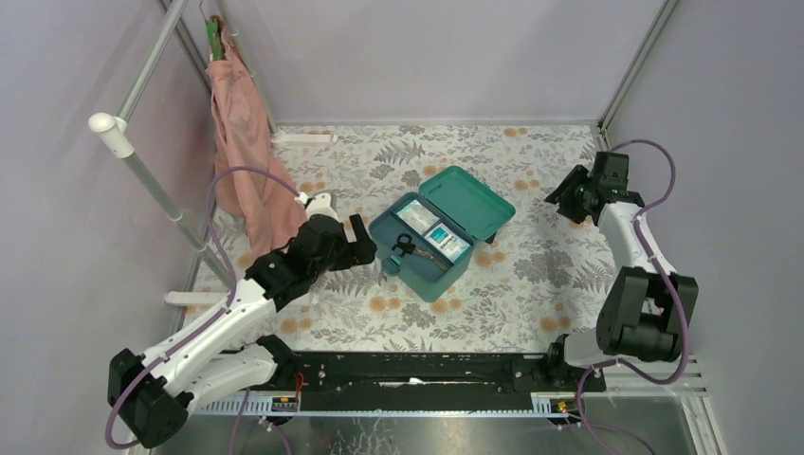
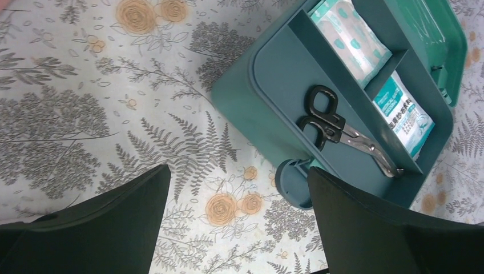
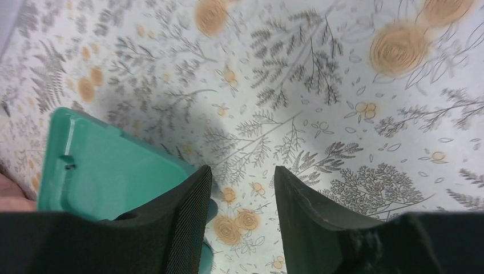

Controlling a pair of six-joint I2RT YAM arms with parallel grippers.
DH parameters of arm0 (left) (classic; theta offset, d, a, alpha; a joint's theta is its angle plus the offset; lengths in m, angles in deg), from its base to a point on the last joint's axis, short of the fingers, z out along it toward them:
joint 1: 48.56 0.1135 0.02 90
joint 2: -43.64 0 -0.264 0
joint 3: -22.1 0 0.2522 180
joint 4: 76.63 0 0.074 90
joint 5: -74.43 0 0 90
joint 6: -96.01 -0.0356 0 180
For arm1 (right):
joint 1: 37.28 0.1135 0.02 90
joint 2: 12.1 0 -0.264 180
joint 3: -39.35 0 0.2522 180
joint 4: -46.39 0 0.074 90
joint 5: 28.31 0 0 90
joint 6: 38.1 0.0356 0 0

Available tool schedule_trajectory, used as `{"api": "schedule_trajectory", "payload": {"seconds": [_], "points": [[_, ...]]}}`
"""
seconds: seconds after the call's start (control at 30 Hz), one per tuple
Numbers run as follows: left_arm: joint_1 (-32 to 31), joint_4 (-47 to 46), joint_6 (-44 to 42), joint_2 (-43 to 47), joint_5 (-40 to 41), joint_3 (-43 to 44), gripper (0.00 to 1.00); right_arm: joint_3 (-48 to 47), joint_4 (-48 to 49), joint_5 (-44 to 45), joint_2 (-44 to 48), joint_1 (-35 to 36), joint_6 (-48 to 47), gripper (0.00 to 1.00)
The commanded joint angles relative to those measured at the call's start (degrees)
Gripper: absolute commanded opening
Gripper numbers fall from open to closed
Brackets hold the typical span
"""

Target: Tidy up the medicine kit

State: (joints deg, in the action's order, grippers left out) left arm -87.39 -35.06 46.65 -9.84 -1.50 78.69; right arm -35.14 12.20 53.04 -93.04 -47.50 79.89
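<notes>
The floral-patterned table (image 1: pixel 545 270) bears the open medicine kit (image 1: pixel 467 201)

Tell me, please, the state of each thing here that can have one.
medicine kit: open, upright.
lid: folded back behind the kit.
scissors: shut, lying flat inside the kit.
two packets: lying flat, each in its own compartment.
left pincer: open, empty, beside the kit.
right pincer: open, empty, near the lid.
pink cloth: hanging up.
</notes>
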Motion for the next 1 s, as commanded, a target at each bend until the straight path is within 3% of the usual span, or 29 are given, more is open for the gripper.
{"api": "schedule_trajectory", "payload": {"seconds": [0.0,0.43,0.73,0.97], "points": [[1.06,-7.51,1.08,-2.64,-3.58,1.34,0.99,3.41,5.31,-6.88,-3.95,-0.76,2.98,0.53],[3.66,-13.7,2.51,-12.75,-4.34,2.76,0.98,18.08,24.05,-17.56,-8.55,-0.77,8.82,0.5],[3.76,-15.85,2.69,-15.91,-5.19,2.21,0.95,27.54,39.55,-24.72,-10.61,-0.77,19.51,0.5],[3.85,-17.25,3.12,-16.48,-5.32,0.19,0.93,34.13,61.71,-32.07,-15.98,-0.77,32.36,0.5]]}}
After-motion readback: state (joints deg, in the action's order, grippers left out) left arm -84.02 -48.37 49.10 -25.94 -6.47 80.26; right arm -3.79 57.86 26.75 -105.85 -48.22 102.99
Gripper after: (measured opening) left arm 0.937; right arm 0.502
